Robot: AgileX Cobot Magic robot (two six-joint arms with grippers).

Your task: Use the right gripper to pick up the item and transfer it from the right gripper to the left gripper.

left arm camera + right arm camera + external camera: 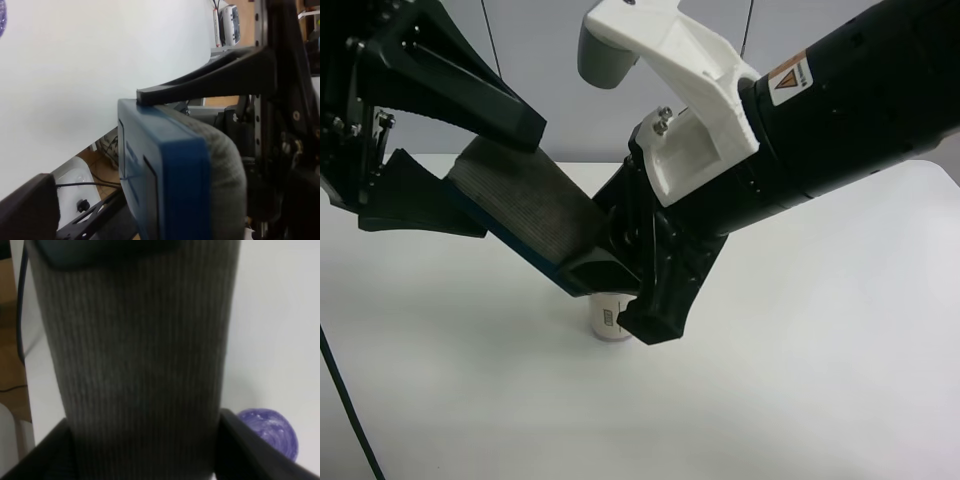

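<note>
The item, a flat block with a dark grey felt top and a blue base, hangs tilted in the air above the table. My right gripper, on the arm with the white bracket, is shut on its lower end. In the right wrist view the item fills the gap of the right gripper. My left gripper, all black, is open around the item's upper end. In the left wrist view one finger lies against the item and the other finger stands apart from it.
A small white labelled cylinder stands on the white table under the right gripper. A purple-topped object shows beside the right gripper's finger. Beyond the table edge are cables and the floor.
</note>
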